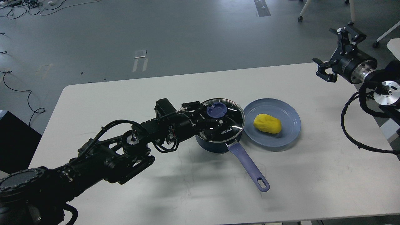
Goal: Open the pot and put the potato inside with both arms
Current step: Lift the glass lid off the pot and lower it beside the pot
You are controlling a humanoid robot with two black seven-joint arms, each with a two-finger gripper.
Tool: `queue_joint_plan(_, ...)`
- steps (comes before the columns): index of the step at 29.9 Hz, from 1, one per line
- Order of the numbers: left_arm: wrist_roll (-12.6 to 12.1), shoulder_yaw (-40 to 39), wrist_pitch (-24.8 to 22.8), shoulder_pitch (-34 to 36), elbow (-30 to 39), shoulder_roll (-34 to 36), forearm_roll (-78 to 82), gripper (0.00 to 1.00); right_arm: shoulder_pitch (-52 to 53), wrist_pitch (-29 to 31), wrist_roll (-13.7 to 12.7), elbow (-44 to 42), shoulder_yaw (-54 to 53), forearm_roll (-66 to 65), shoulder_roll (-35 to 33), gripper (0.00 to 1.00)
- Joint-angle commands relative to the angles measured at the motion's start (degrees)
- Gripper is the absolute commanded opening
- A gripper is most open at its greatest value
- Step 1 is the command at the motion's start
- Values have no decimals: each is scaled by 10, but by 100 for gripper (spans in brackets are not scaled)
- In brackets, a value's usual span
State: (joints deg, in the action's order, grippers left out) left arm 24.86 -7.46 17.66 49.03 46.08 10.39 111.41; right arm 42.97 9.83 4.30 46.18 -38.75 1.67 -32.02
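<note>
A dark blue pot [216, 144] with a long purple handle [248, 164] stands mid-table. Its glass lid [229, 123] with a blue knob [216, 111] sits flat on the pot. My left gripper [213, 117] reaches in from the left, its fingers closed around the knob. A yellow potato [267, 123] lies on a blue plate [289, 117] just right of the pot. My right gripper [333, 52] is open and empty, held high above the table's far right corner.
The white table [125, 100] ends close behind the right gripper. Cables of the right arm [353, 137] hang over the table's right edge. Grey floor with cords and chair legs lies beyond.
</note>
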Motion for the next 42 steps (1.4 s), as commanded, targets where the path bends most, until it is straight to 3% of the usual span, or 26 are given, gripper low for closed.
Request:
queue_joint_plan(1,0,-1,2,5,1,2,-17,41,0,0,0,0,0,0,0,100)
queue_joint_plan(13,18,-4,5,63,11,36,-52,41,0,1,0,0,1,0,0,100)
queue_joint_plan(21,20,1,61,59,10,95,-88,41,2,1,0,0,1,-1,6,100)
queue_joint_plan(25,31,10,99,29,10,154,-94,41,2,0,0,-1,5,-1,9,100)
queue_joint_plan(29,31,10,103,-10,10,188,-111,41,2,0,1,-7,15,-1,13,100)
queue_joint_plan(37,31,11,103,-97,6,188,-113,41,2,0,4,-9,17,-1,21,100)
queue_joint_plan(42,31,10,103,-111,2,186,-115,41,7,0,4,-14,17,-1,21,100)
